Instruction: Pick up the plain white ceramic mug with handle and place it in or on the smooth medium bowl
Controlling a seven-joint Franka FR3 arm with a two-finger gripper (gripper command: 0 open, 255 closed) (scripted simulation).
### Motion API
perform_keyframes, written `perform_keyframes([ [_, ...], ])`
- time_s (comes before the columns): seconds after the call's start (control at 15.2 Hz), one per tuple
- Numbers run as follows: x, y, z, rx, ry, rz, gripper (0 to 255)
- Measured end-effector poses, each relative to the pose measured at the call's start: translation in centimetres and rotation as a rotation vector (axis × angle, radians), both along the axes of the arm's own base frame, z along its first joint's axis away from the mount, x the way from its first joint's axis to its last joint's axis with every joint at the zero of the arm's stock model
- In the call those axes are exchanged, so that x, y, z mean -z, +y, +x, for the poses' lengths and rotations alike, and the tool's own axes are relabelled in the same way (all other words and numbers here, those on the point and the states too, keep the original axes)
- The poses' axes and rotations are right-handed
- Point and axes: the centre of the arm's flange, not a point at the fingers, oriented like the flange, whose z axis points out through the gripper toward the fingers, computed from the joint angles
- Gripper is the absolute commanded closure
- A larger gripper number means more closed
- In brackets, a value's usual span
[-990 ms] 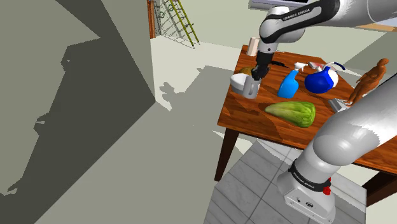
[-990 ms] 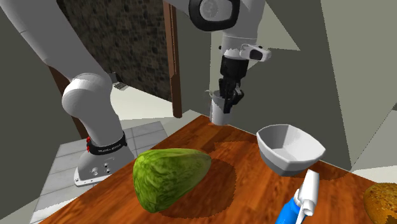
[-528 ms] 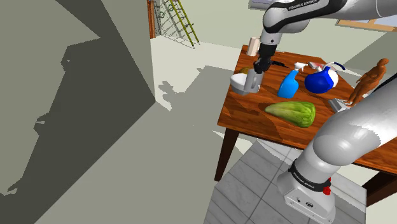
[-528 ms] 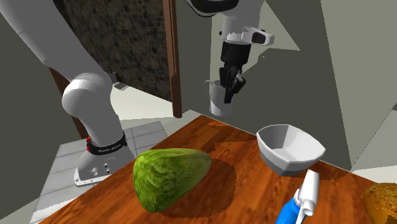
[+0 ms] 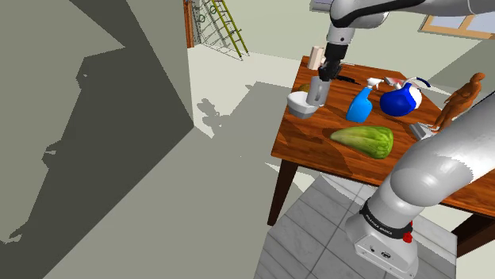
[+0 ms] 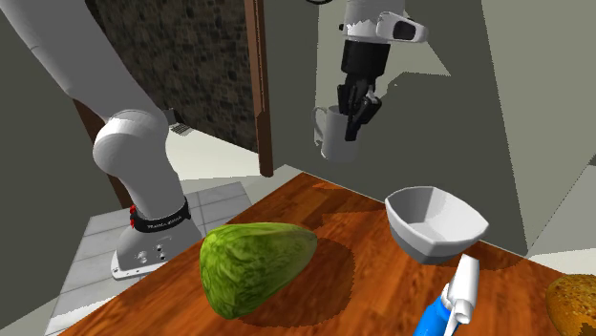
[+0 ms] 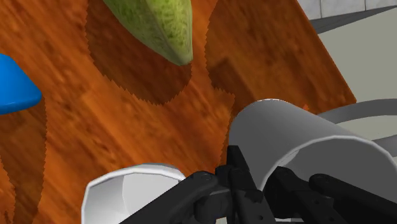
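Mug (image 6: 332,136) hangs in the air off the table (image 6: 353,279), its wall pinched by the closed gripper (image 6: 354,116), high enough, I judge, to clear the rim of the nearby bowl (image 6: 435,222)

We see the all-black two-finger gripper (image 6: 355,116) clasping the rim of a plain pale-grey mug with a handle (image 6: 332,143), held clear above the reddish wooden table (image 6: 315,208), with a smooth white bowl (image 6: 437,224) below the gripper to one side and a green lettuce head (image 6: 256,265) lower still.
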Motion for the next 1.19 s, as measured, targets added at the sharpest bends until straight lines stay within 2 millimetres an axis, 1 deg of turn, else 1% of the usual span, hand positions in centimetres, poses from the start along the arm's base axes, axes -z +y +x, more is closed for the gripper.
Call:
perform_keyframes([
  [0.07,-0.4,-0.9,0.6,0.0,0.0,0.0,255],
  [0.2,-0.4,-2.6,2.2,0.001,0.0,0.001,255],
  [0.26,-0.5,-3.8,3.1,0.001,0.0,0.001,255],
  [0.4,-1.1,-5.7,4.7,0.001,0.0,0.001,255],
  [0.46,-1.1,-7.1,5.5,0.002,0.0,0.0,255],
  [0.53,-1.3,-8.0,6.2,0.002,0.001,0.0,255],
  [0.79,-1.8,-12.5,9.1,0.002,0.001,-0.001,255],
  [0.86,-2.1,-13.8,10.2,0.003,0.001,-0.001,255],
  [0.99,-1.5,-14.7,10.9,0.001,0.001,-0.001,255],
  [1.19,0.0,-15.1,11.2,0.0,0.001,0.0,255],
])
